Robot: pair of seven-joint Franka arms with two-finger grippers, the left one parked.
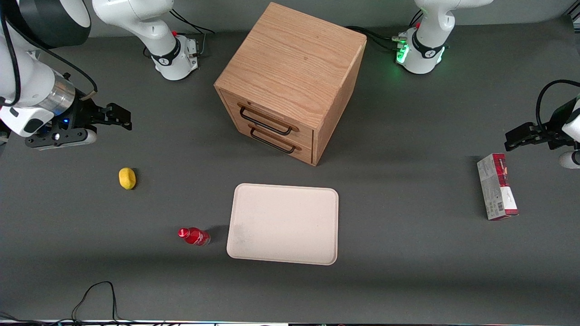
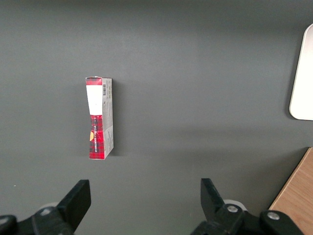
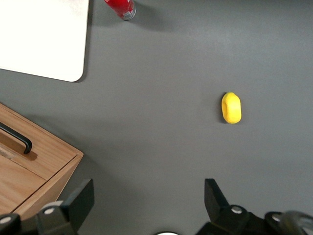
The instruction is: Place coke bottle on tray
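Note:
The coke bottle (image 1: 194,236) stands upright on the dark table, red cap pointing up, just beside the tray's near corner. Its base end shows in the right wrist view (image 3: 120,7). The tray (image 1: 284,223) is pale beige-pink and bare, in front of the wooden cabinet; one corner shows in the right wrist view (image 3: 44,36). My right gripper (image 1: 118,117) hangs open and empty above the table at the working arm's end, farther from the camera than the lemon and the bottle. Its open fingers (image 3: 80,198) frame bare table in the wrist view.
A yellow lemon-like lump (image 1: 127,178) lies between my gripper and the bottle; it shows in the right wrist view (image 3: 231,107). The wooden drawer cabinet (image 1: 290,81) stands at the table's middle. A red-and-grey carton (image 1: 496,186) lies toward the parked arm's end.

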